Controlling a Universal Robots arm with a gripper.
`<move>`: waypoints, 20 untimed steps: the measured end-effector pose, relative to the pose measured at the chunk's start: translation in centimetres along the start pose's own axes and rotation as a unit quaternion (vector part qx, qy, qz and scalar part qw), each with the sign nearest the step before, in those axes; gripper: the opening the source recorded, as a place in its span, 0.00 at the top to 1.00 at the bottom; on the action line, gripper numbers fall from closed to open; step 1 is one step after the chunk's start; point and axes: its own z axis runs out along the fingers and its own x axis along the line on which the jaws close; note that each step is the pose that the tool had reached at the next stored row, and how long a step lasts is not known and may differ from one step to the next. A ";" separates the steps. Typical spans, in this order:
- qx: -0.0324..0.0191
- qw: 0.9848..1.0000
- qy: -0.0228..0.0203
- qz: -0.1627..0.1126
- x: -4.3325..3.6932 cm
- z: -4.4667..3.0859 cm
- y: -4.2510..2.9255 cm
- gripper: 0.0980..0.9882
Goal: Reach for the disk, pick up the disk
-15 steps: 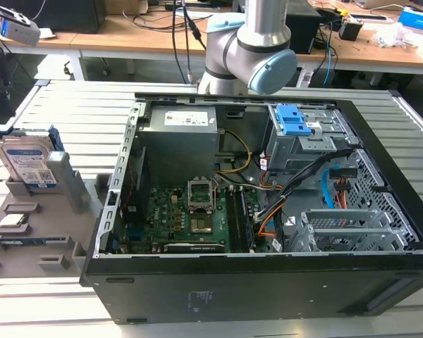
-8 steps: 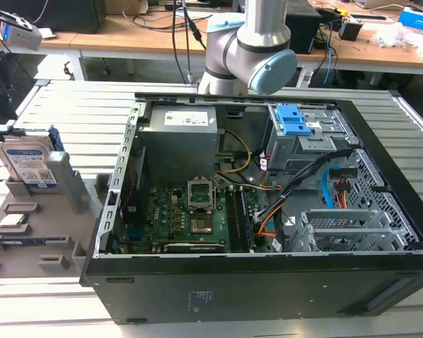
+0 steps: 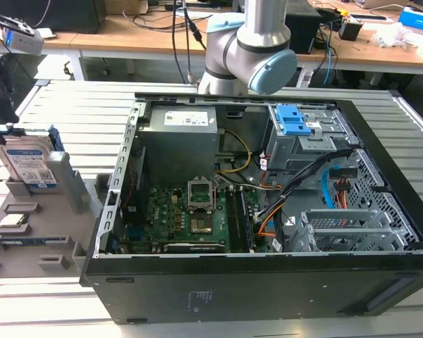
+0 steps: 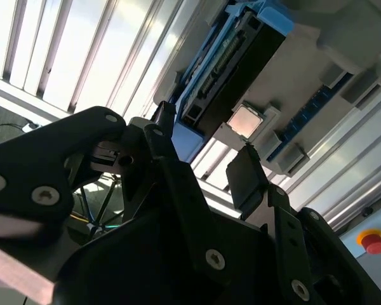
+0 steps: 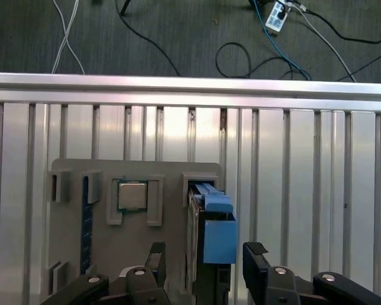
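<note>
Jaws spread wide on the gripper (image 5: 205,254), hovering over the grey holder (image 5: 146,168) with one either side of the disk (image 5: 217,232), which stands on edge in the holder's slot, flat faces offered for a pinch, nothing clamped yet.

The disk (image 3: 29,165) stands on a tray (image 3: 56,248) beside the computer case (image 3: 233,285).

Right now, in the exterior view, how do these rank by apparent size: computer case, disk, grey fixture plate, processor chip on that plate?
1. computer case
2. grey fixture plate, partly cut off by the picture edge
3. disk, standing upright in the plate
4. processor chip
</note>
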 end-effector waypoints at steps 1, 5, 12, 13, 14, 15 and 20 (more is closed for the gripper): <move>0.000 1.000 0.000 0.000 0.00 0.09 0.00 0.44; 0.000 1.000 0.000 0.000 0.00 0.40 -0.02 0.44; 0.000 1.000 0.000 -0.001 -0.40 1.12 0.01 0.44; 0.000 1.000 0.000 -0.001 -0.49 1.21 0.04 0.44; 0.000 1.000 0.000 -0.001 -0.65 1.39 0.12 0.44; 0.000 1.000 0.000 -0.001 -0.74 1.52 0.21 0.44; 0.000 1.000 0.000 -0.001 -0.89 3.08 0.45 0.44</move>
